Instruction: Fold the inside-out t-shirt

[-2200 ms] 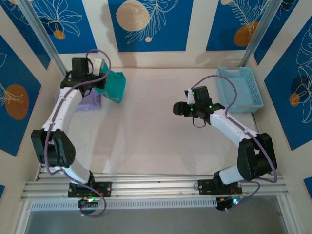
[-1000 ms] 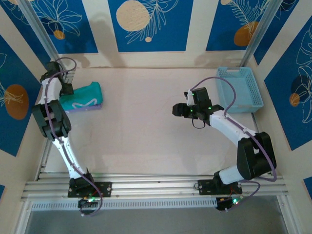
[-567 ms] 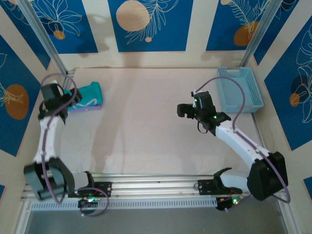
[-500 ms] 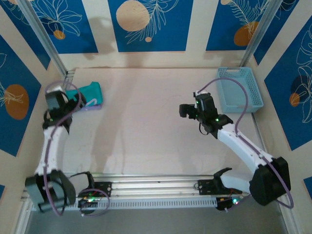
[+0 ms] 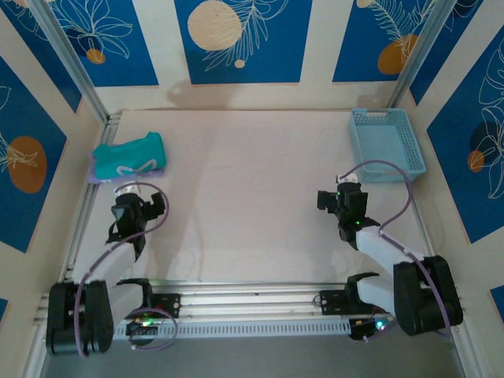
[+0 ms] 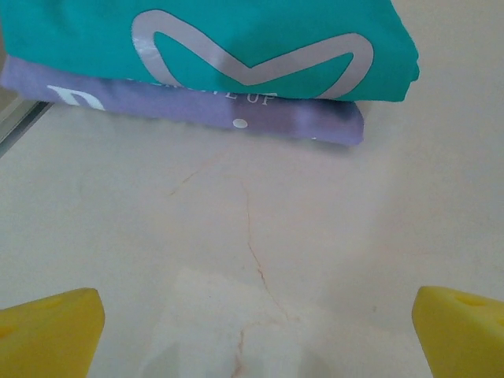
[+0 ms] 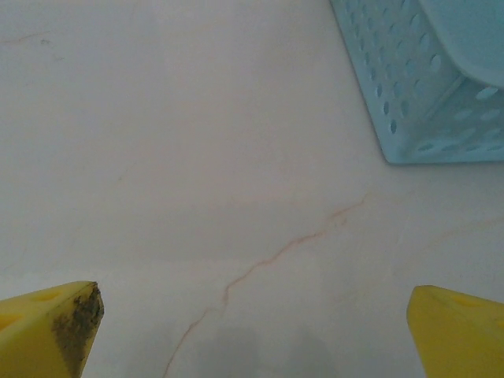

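The teal-green t-shirt point(image 5: 130, 153) lies folded at the back left of the table, on top of a folded lavender-purple shirt point(image 5: 101, 175). In the left wrist view the teal shirt point(image 6: 236, 39) shows a whitish outline print, with the purple shirt point(image 6: 197, 118) under it. My left gripper point(image 5: 134, 211) sits pulled back near the left front, well short of the stack; its yellow fingertips point(image 6: 51, 331) stand wide apart and empty. My right gripper point(image 5: 340, 198) is pulled back at the right, open, with yellow fingertips point(image 7: 47, 327) over bare table.
A light blue perforated basket point(image 5: 387, 144) stands at the back right; its corner point(image 7: 425, 87) shows in the right wrist view. The table top point(image 5: 244, 189) is pale with thin brown cracks. Aluminium rails run along the left side and front edge.
The left arm set the teal shirt on the purple one, let go, and drew back toward the near edge. The right arm also drew back toward its base.
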{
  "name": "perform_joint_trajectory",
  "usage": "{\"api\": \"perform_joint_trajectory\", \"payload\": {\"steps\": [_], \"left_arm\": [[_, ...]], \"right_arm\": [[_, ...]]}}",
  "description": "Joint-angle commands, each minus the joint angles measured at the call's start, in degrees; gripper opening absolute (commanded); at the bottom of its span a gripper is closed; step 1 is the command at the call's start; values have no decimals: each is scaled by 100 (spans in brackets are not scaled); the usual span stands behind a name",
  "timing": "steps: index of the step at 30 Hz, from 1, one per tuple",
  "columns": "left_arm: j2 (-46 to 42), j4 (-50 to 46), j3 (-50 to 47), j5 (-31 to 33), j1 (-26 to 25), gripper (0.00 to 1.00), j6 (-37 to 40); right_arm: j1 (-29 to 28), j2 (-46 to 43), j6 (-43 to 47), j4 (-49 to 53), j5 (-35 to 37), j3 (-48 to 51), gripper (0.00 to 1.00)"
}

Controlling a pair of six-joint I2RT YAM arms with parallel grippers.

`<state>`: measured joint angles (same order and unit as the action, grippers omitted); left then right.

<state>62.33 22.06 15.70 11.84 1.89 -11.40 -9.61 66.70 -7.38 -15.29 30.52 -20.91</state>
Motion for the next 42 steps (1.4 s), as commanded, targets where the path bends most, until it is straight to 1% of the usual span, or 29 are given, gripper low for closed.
{"api": "perform_joint_trajectory", "payload": {"steps": [1, 3, 4, 6, 8, 9, 10, 11, 12, 13, 14, 16, 18, 19, 42], "left_arm": [[804, 2397, -205, -285, -108, 100, 448], [1311, 3137, -200, -346, -177, 100, 634], [1476, 3382, -191, -282, -245, 100, 796], [1819, 3600, -135, -301, -281, 100, 832], [2301, 4212, -188, -318, -303, 100, 877], [2533, 4412, -203, -424, -328, 100, 915], [2778, 4701, -175, -379, -346, 100, 943], [2792, 4619, -137, -395, -355, 100, 959], [2607, 4032, -1, -376, -363, 100, 938], [2569, 3770, 131, -367, -402, 100, 990], [2659, 3790, 207, -347, -433, 100, 1043], [2654, 3354, 414, -376, -498, 100, 1131], [2680, 3365, 442, -277, -548, 100, 1150], [2663, 3336, 440, -278, -549, 100, 1149], [2676, 3383, 418, -287, -552, 100, 1157]], "right_arm": [[136, 348, 208, -1671, -353, 104, 99], [228, 489, 286, -1827, -506, 63, 99], [289, 534, 300, -2085, -614, 122, 99], [442, 628, 269, -2440, -969, 201, 99], [592, 793, 259, -2698, -1231, 184, 99], [649, 884, 204, -2814, -1356, 160, 99], [738, 979, 83, -2859, -1537, 123, 99], [809, 1136, 13, -3054, -1709, 137, 99], [833, 1327, 21, -3197, -1785, 88, 99], [858, 1517, -29, -3185, -1799, 4, 99], [881, 1735, -36, -3293, -1853, -18, 99], [867, 2119, -20, -3657, -1853, -80, 99], [897, 2028, 15, -3142, -2010, -230, 99], [884, 2062, 40, -3320, -1995, -188, 99], [829, 2057, 70, -3253, -1919, -210, 99]]}}
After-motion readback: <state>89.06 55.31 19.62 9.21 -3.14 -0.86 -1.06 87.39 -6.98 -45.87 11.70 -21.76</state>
